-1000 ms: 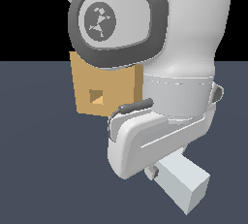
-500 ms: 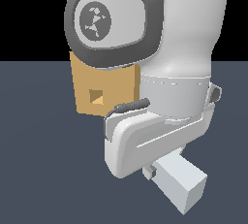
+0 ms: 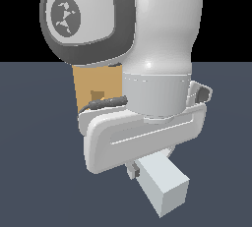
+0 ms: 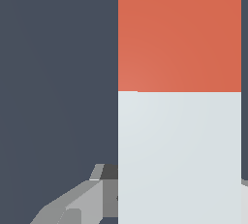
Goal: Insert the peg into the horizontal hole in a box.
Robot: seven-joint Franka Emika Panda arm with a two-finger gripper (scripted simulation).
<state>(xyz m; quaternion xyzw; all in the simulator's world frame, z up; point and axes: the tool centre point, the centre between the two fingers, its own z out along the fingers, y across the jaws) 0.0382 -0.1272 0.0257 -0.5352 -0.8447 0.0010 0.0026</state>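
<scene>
The peg is a pale grey-white square bar; its pale end juts out below the hand toward the camera in the exterior view. In the wrist view its pale part and red-orange end fill most of the frame's right half. My gripper is shut on the peg, and one grey finger shows beside it. The tan box stands behind the arm, mostly hidden by it. Its small square hole shows just above the hand's edge. The peg's red-orange end is hidden in the exterior view.
The big white arm link and hand body fill most of the exterior view. A dark grey floor lies all around.
The arm with the peg has shifted toward the exterior view's left and covers more of the box. The box has not moved.
</scene>
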